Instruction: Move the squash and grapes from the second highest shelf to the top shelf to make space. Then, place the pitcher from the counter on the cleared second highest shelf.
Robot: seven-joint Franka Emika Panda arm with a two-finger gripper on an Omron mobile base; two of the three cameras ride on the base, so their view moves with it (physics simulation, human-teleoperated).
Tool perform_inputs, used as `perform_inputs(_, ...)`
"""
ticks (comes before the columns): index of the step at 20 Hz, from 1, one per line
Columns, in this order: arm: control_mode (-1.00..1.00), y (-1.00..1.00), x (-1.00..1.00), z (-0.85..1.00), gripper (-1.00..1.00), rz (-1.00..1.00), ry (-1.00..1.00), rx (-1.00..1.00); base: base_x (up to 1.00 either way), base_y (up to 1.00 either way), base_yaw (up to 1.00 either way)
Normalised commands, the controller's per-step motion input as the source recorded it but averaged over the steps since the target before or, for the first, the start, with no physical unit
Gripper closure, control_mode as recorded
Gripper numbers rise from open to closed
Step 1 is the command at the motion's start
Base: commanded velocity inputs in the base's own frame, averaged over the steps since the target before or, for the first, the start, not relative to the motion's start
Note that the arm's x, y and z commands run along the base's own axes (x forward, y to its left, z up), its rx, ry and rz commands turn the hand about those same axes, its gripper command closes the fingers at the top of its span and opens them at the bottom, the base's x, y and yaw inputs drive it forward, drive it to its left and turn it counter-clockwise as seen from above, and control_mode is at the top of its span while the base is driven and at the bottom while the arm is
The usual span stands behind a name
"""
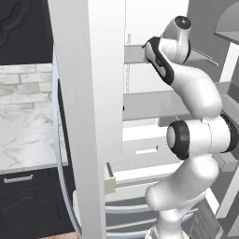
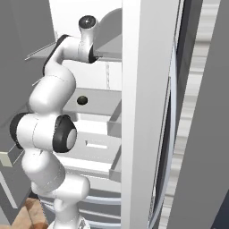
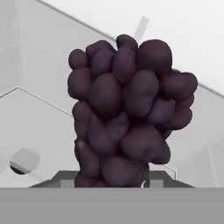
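The tool (image 3: pixel 111 177) is clamped on the grapes (image 3: pixel 129 113): in the hand view the cluster rises straight out from between the two dark finger tips, so it is held, not resting on anything. The arm reaches up and into the open fridge, its wrist level with the top shelf (image 1: pixel 135 54), which shows in the left base view as a thin pale-grey panel with a slim rail on its far side.

Below it lies the second highest shelf (image 2: pixel 100 100), a plain mid-grey panel. A small dark round thing (image 2: pixel 82 100) sits on it in the right base view; I cannot tell what it is.

My reading is that the grapes are being carried to the top shelf. The next move calls for lowering the cluster onto that panel, well in from the front edge, and parting the fingers only once it rests.

The grapes are a bumpy, dark purple-black bunch of rounded lobes, matte, likely to roll or tip. The shelves are smooth and flat. To the left stands the bench (image 1: pixel 25 135), white marble with grey veins.
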Motion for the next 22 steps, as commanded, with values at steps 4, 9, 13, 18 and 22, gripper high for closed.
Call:
perform_inputs(4,-1.00,0.00,0.90,0.00,1.00,0.00,0.00,0.00,0.00,0.00,0.00)
perform_inputs(9,-1.00,0.00,0.86,-0.05,-1.00,0.00,0.00,0.00,0.00,0.00,0.00)
perform_inputs(13,-1.00,0.00,0.75,-0.12,-1.00,0.00,0.00,0.00,0.00,0.00,0.00)
perform_inputs(18,-1.00,0.00,0.37,-0.21,-1.00,0.00,-0.01,0.00,0.00,0.00,0.00)
perform_inputs(22,-1.00,0.08,0.00,-0.39,-1.00,-0.02,-0.08,-0.03,0.00,0.00,0.00)
